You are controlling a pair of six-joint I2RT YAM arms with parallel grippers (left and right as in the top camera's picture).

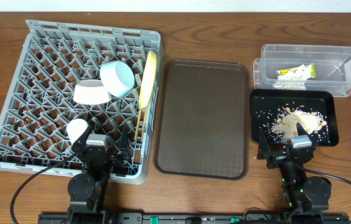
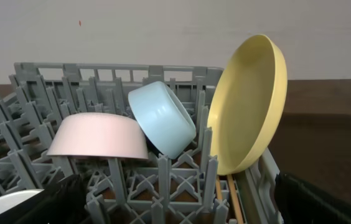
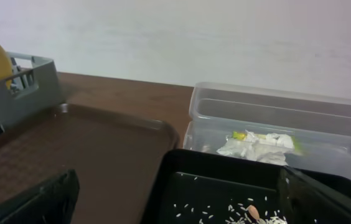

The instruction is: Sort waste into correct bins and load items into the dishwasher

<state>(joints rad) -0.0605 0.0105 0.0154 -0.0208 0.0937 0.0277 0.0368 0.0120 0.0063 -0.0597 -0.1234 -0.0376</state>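
- L gripper (image 1: 101, 149) open, empty; yellow plate (image 2: 250, 106) ahead-right, on edge in dish rack (image 1: 38, 74); could tip if nudged.
- R gripper (image 1: 282, 144) open, empty; rice scraps (image 1: 294, 119) ahead in black tray (image 1: 269, 102); could scatter w/ low sweep.

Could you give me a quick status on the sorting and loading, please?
Left gripper and right gripper open, empty. Plate, pink bowl, blue bowl, cup, chopsticks in rack. Wrapper, paper in clear tub; rice in black tray. Nothing obstructing.

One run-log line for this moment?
rack: plate, pink bowl, blue bowl, cup; tub: wrapper, paper; black tray: rice; left fingers, right fingers: open
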